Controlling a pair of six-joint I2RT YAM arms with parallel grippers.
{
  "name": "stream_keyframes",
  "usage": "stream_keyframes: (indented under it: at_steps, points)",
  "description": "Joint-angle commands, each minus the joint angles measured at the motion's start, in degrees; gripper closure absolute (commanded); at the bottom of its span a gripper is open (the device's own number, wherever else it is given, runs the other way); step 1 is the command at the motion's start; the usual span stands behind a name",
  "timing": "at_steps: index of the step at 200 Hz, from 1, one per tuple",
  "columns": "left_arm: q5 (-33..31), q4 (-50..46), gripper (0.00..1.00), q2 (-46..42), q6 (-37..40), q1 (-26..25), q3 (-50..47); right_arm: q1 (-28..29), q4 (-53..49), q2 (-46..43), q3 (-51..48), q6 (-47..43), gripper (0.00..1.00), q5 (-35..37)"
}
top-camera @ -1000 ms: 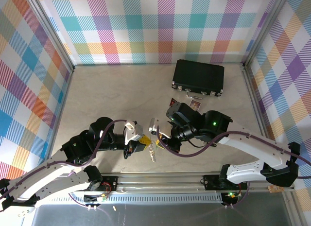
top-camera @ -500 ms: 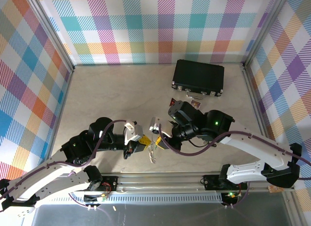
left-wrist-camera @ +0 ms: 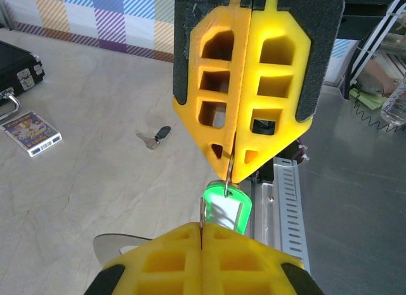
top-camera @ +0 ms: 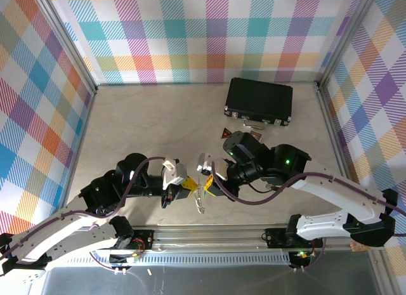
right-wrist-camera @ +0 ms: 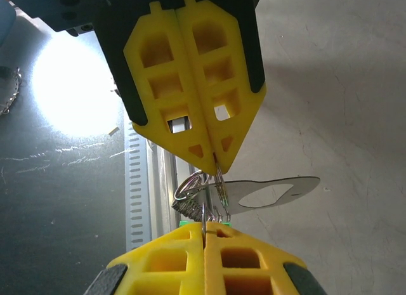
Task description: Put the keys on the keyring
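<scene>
Landmark: black case (top-camera: 259, 100), closed, lying on the far part of the table (left-wrist-camera: 95, 174).
Left gripper (left-wrist-camera: 202, 229): fingers pressed fully together, nipping a thin wire of the keyring (right-wrist-camera: 202, 195). It sits well to the near side of the case, off to its left.
Right gripper (right-wrist-camera: 204, 228): clamped tight too, pinching the green key's own small ring from the opposite side, tip to tip with the left one.
Keyring: held up by the left gripper, well apart from the case. A flat silvery tag (right-wrist-camera: 273, 192) hangs with it.
Green key (left-wrist-camera: 226, 206): its head sits right at the pinch. I cannot tell whether it is threaded on.
Black key (left-wrist-camera: 157, 137): loose on the table, past the small card (left-wrist-camera: 32, 134) that lies just beside the case.
</scene>
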Motion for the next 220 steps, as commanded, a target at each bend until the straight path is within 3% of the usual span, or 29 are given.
stream_keyframes:
  at_steps: [1, 220]
  points:
    - [1.0, 2.3, 1.0, -0.7, 1.0, -0.5, 1.7, -0.3, -0.1, 0.0, 0.9, -0.6, 1.0, -0.6]
    - [0.9, 1.8, 1.0, -1.0, 1.0, -0.5, 1.6, -0.2, 0.2, -0.9, -0.2, -2.7, 1.0, 3.7]
